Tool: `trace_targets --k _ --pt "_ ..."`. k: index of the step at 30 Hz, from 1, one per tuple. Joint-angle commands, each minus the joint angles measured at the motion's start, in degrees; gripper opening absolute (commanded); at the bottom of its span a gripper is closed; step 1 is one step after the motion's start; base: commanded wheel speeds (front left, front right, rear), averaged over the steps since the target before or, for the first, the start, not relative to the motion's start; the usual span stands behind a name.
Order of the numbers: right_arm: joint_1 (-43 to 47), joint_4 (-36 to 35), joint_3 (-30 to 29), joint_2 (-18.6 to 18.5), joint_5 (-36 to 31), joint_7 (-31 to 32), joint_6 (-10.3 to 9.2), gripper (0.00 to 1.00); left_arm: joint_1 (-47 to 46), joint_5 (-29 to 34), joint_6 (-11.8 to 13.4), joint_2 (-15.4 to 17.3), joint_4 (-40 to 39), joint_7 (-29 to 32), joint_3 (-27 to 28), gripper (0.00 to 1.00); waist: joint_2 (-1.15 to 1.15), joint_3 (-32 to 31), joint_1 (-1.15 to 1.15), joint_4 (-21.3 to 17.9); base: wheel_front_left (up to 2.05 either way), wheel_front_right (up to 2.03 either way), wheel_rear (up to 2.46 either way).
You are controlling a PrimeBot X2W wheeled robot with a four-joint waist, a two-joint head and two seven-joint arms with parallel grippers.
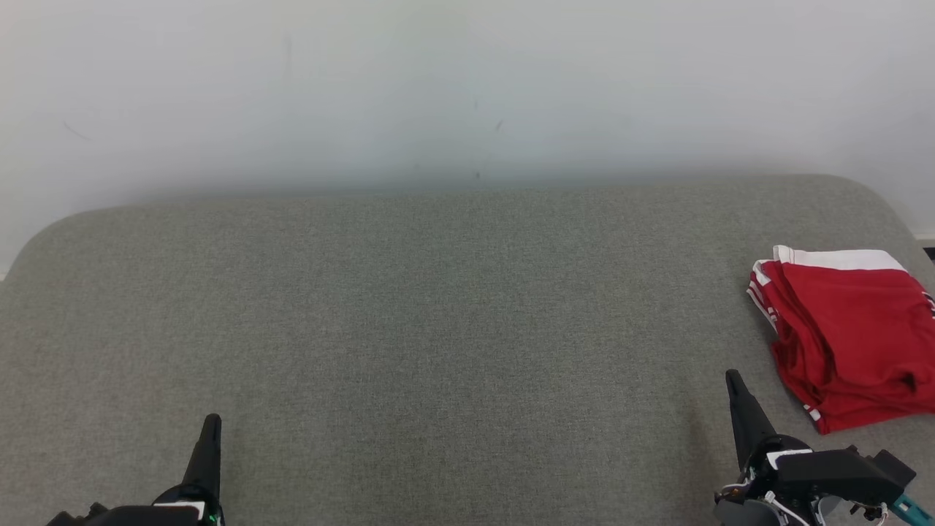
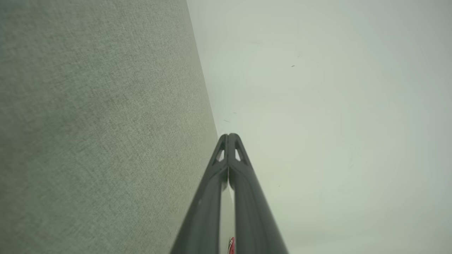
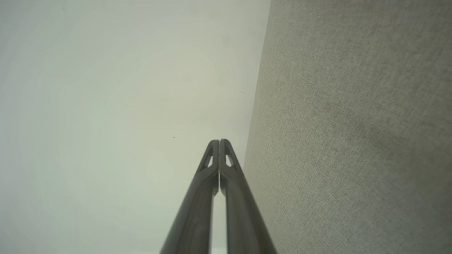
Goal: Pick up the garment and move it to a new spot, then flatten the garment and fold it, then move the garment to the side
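The garment (image 1: pixel 851 329) is red with white trim and lies folded in a loose stack at the far right of the grey fabric surface (image 1: pixel 438 314). My right gripper (image 1: pixel 733 380) sits at the lower right, shut with nothing in it, a short way left of the garment and apart from it. My left gripper (image 1: pixel 212 424) rests at the lower left, shut and holding nothing, far from the garment. In the wrist views both gripper tips, the left (image 2: pixel 229 135) and the right (image 3: pixel 219 141), are pressed together.
A pale wall (image 1: pixel 467 88) rises behind the surface's rounded back edge. The wide middle of the grey surface lies between my two grippers. The garment reaches close to the surface's right edge.
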Motion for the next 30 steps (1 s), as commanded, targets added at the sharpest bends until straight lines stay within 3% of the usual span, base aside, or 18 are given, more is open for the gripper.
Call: trace_targets --k 1,16,30 --pt "-0.7 -0.3 0.1 0.0 0.9 0.3 0.04 0.00 -0.8 -1.2 -0.5 0.2 -0.3 0.3 0.2 0.00 0.00 0.0 0.00 0.0 0.00 0.00 0.00" --pt "-1.5 -0.3 0.1 0.0 7.2 1.4 0.04 0.00 -1.9 -7.3 -0.4 0.2 -0.3 1.8 0.3 0.00 0.00 0.4 0.00 -0.1 0.00 0.00 0.00" --pt "-1.5 -0.3 0.1 0.0 6.9 1.4 0.04 0.00 -1.8 -7.1 -0.4 0.2 -0.3 1.8 0.3 0.00 0.00 0.4 0.00 -0.1 0.00 0.00 0.00"
